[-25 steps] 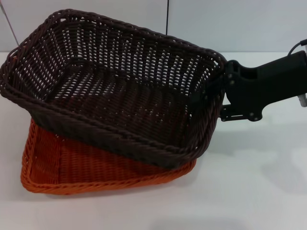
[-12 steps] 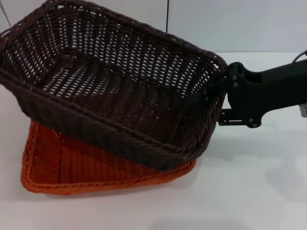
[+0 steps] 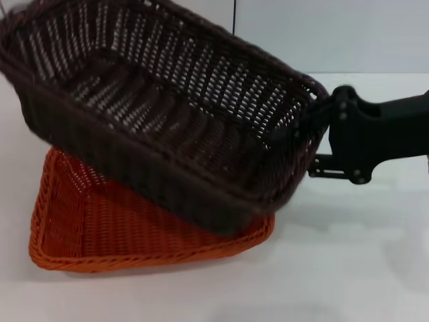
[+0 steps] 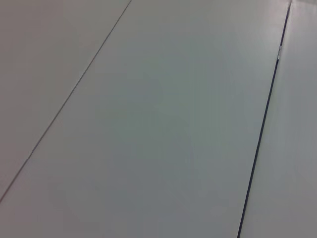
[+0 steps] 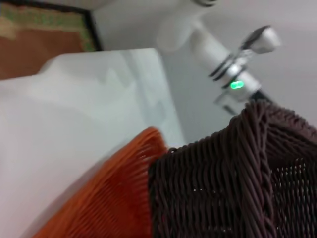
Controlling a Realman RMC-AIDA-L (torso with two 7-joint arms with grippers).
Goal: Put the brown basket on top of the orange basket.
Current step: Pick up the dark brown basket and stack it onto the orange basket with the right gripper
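Dark wicker is filling most of my head view: the brown basket (image 3: 167,114) is hanging tilted in the air, its far-left end raised high and its right end low, overlapping the orange basket (image 3: 87,228) that is sitting flat on the white table (image 3: 348,268). I am judging the two as apart or barely brushing near the orange basket's right corner; I cannot tell which. The right gripper (image 3: 310,144) is clamping the brown basket's right-hand rim and carrying its whole weight from that one end, though the weave is hiding the fingertips themselves. In the right wrist view the braided rim of the brown basket (image 5: 247,178) is looming close, with the orange basket (image 5: 114,198) just beyond it.

To do this well, I am thinking of levelling the brown basket first, then turning it so its long sides line up with the orange rim, since the outlines are crossing at an angle now. I would lower slowly and only release once the base is resting evenly inside. The left arm is showing me only bare wall panels (image 4: 158,119) from its wrist camera, so I am treating it as parked.
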